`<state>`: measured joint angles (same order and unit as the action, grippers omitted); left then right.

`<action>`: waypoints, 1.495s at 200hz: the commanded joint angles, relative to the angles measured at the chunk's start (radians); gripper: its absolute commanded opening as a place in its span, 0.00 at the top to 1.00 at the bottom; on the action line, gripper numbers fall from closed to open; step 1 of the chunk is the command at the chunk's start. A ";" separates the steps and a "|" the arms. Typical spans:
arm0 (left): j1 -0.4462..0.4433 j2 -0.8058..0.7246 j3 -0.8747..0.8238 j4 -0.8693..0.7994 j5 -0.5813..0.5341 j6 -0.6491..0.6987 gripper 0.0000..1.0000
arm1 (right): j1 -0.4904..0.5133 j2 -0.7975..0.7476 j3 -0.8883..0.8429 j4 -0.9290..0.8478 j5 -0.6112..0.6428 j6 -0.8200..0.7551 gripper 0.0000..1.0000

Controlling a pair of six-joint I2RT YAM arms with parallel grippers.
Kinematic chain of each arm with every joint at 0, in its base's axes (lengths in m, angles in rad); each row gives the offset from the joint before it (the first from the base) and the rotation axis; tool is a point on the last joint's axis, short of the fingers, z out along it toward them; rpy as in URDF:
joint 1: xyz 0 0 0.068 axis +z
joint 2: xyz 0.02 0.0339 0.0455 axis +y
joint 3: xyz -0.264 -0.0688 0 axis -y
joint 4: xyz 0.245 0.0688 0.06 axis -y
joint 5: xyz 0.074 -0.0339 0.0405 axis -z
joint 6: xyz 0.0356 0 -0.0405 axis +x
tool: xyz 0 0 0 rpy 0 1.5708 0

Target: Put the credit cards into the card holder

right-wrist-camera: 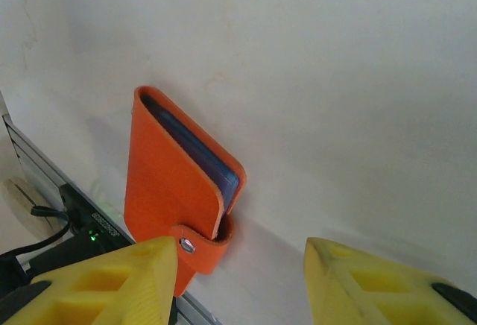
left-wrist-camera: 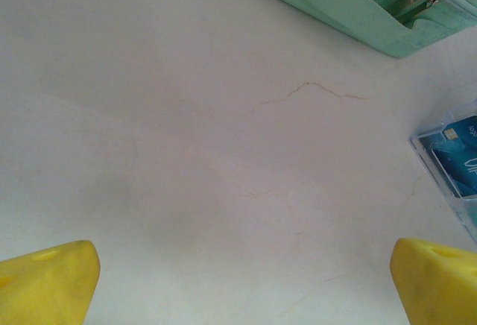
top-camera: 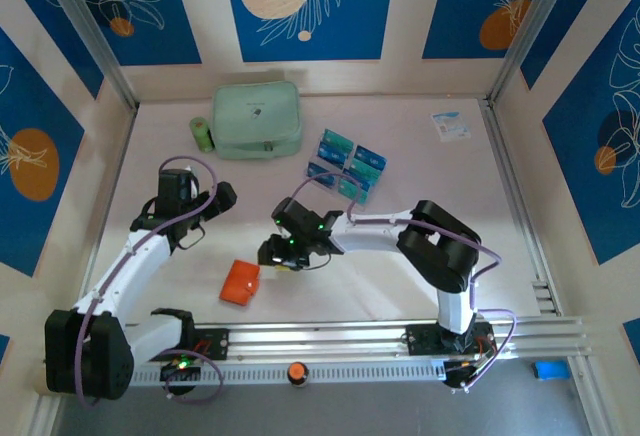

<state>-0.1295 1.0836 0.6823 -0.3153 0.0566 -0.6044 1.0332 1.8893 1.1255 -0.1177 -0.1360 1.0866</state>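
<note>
The orange wallet point(top-camera: 240, 282) lies snapped shut on the worktop point(top-camera: 420, 186), near the front edge. The right end effector point(top-camera: 275, 253) is just right of it, fingers apart and empty. The teal cards point(top-camera: 348, 164) lie farther back. The left end effector point(top-camera: 215, 203) is spread wide and empty.

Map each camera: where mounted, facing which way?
Top external: above-behind the bases, looking down at the table; both arms, left gripper, right gripper.
Left wrist: on the left arm, facing bare table, mint pouch at top; own yellow fingertips.
Right wrist: on the right arm, facing the card holder; own fingertips.
Shared: top and right wrist see the card holder; top and left wrist the pouch.
</note>
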 commanded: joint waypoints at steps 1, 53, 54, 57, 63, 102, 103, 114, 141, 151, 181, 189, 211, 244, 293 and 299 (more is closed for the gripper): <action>-0.007 0.006 -0.012 0.002 0.021 0.006 0.00 | 0.018 0.029 0.036 0.006 -0.039 0.021 0.51; -0.006 -0.009 -0.030 0.007 0.028 0.002 0.00 | 0.039 0.063 0.070 0.012 -0.053 0.020 0.52; -0.007 -0.010 -0.030 0.007 0.028 0.003 0.00 | 0.040 0.063 0.070 0.013 -0.053 0.021 0.52; -0.007 -0.011 -0.032 0.006 0.028 0.003 0.00 | 0.041 0.065 0.073 0.013 -0.053 0.021 0.52; -0.007 -0.014 -0.033 0.005 0.026 0.003 0.00 | 0.041 0.067 0.076 0.012 -0.054 0.021 0.53; -0.007 -0.021 -0.040 0.001 0.025 0.004 0.00 | 0.047 0.088 0.099 0.019 -0.067 0.018 0.55; -0.007 -0.021 -0.040 0.002 0.025 0.003 0.00 | 0.047 0.089 0.099 0.019 -0.068 0.018 0.55; -0.006 -0.022 -0.042 0.001 0.026 0.001 0.00 | 0.048 0.096 0.106 0.021 -0.072 0.018 0.55; -0.007 -0.026 -0.044 0.001 0.028 -0.001 0.00 | 0.048 0.108 0.109 0.026 -0.075 0.022 0.55; -0.007 -0.027 -0.044 0.000 0.028 0.000 0.00 | 0.049 0.110 0.108 0.028 -0.075 0.022 0.55; -0.007 -0.028 -0.044 -0.001 0.028 0.000 0.00 | 0.050 0.120 0.111 0.035 -0.078 0.025 0.55; -0.007 -0.028 -0.043 -0.001 0.028 -0.001 0.00 | 0.050 0.123 0.112 0.039 -0.080 0.026 0.57; -0.006 -0.028 -0.047 -0.001 0.028 -0.001 0.00 | 0.049 0.135 0.115 0.049 -0.088 0.028 0.61; -0.006 -0.027 -0.053 0.001 0.028 -0.001 0.00 | 0.044 0.146 0.120 0.065 -0.096 0.029 0.70; -0.007 -0.019 -0.060 0.002 0.033 0.005 0.00 | 0.014 0.136 0.097 0.112 -0.125 0.007 1.00; -0.007 -0.019 -0.061 0.006 0.037 0.007 0.00 | 0.006 0.129 0.092 0.115 -0.131 -0.003 1.00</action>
<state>-0.1295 1.0740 0.6384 -0.3145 0.0715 -0.6044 1.0618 2.0193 1.2121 -0.0299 -0.2256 1.1122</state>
